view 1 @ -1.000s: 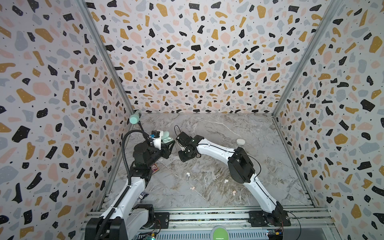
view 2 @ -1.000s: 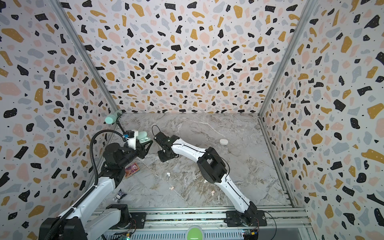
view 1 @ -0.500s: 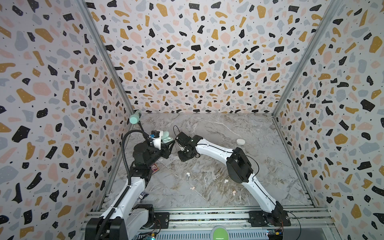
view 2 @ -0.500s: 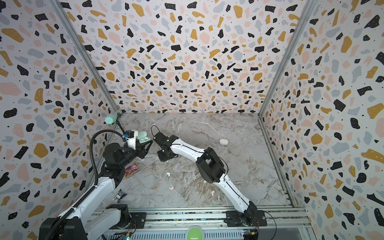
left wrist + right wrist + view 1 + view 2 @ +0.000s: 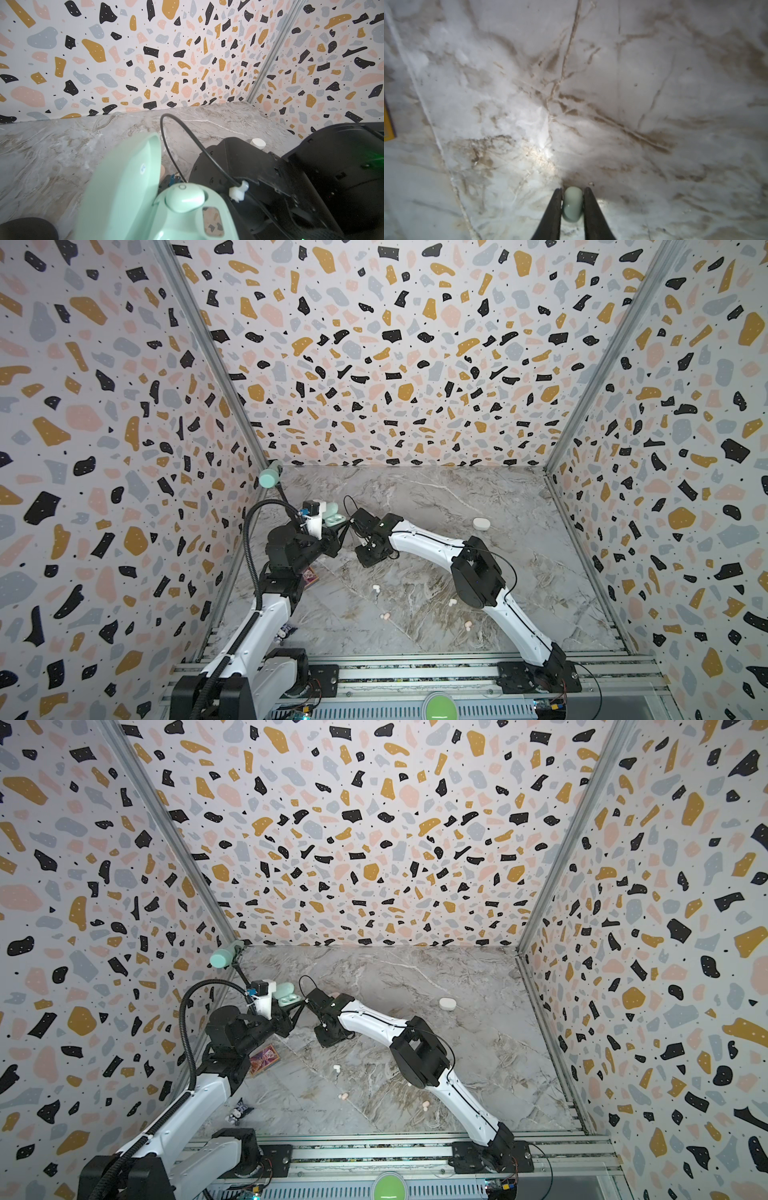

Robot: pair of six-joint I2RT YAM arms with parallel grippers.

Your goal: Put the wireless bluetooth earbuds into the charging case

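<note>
My left gripper (image 5: 337, 531) is shut on the open mint green charging case (image 5: 333, 516) and holds it raised at the left. In the left wrist view its lid (image 5: 124, 187) stands up and one mint earbud (image 5: 185, 198) sits in a socket. My right gripper (image 5: 572, 190) points down at the table just right of the case. Its two dark fingers (image 5: 556, 207) press both sides of a second mint earbud (image 5: 572, 204) lying on the marble. The right wrist (image 5: 270, 176) is close beside the case.
Loose white and pink earbuds (image 5: 376, 587) (image 5: 386, 616) (image 5: 452, 602) (image 5: 468, 625) lie on the marble nearer the front. A white case (image 5: 481, 524) sits at the back right. A colourful card (image 5: 309, 574) lies under the left arm. A mint object (image 5: 270, 477) hangs in the back left corner.
The right gripper's fingers have come together on the mint earbud on the table. The left arm holds the case in the same place.
</note>
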